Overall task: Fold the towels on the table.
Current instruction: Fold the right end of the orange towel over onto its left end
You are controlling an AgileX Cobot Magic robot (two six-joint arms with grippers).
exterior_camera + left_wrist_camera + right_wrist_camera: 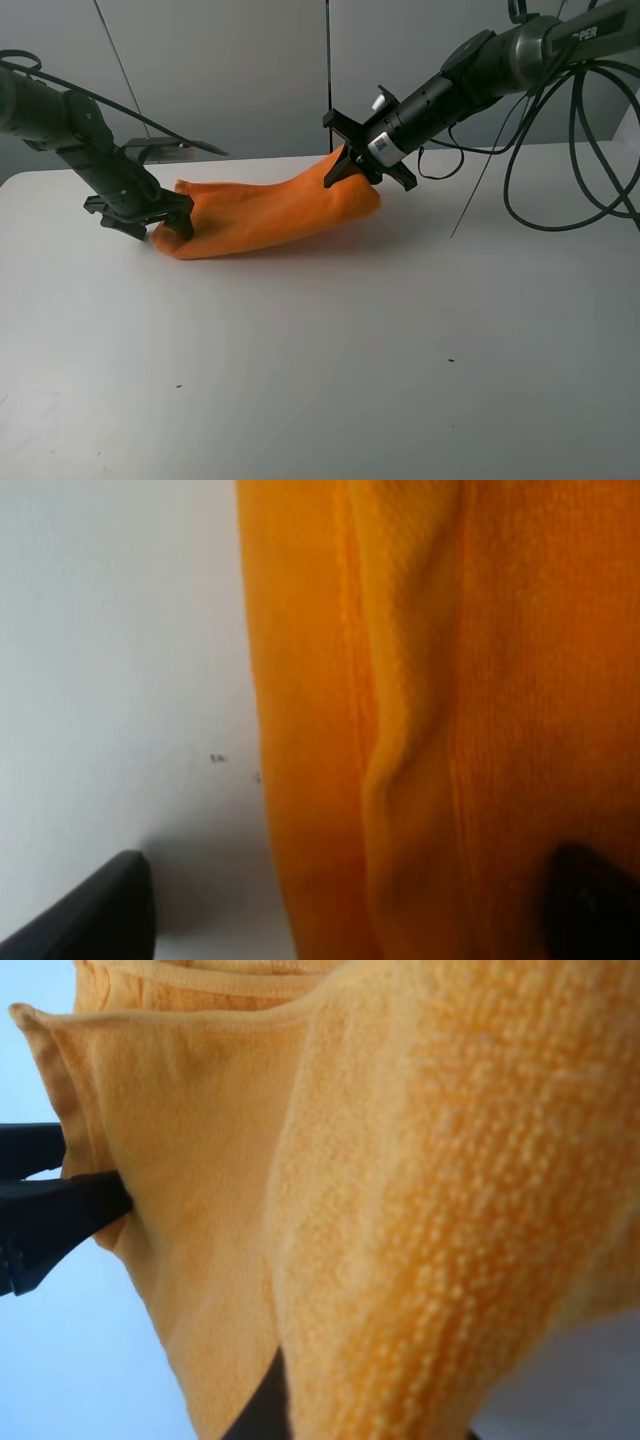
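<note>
The orange towel (270, 213) lies spread out on the white table (320, 350), running from lower left up to the right. My left gripper (162, 222) is open and straddles the towel's left end. In the left wrist view one finger (100, 910) is over bare table and the other (590, 905) is over the cloth (450, 680). My right gripper (350, 167) is shut on the towel's right end and holds it a little above the table. In the right wrist view a black finger (60, 1215) pinches the hemmed cloth (400, 1210). The white label by my right gripper is in view.
Black cables (580, 150) hang in loops from the right arm over the table's back right. A grey wall stands behind the table's far edge (250, 162). Tiny dark specks (450, 360) dot the tabletop in front.
</note>
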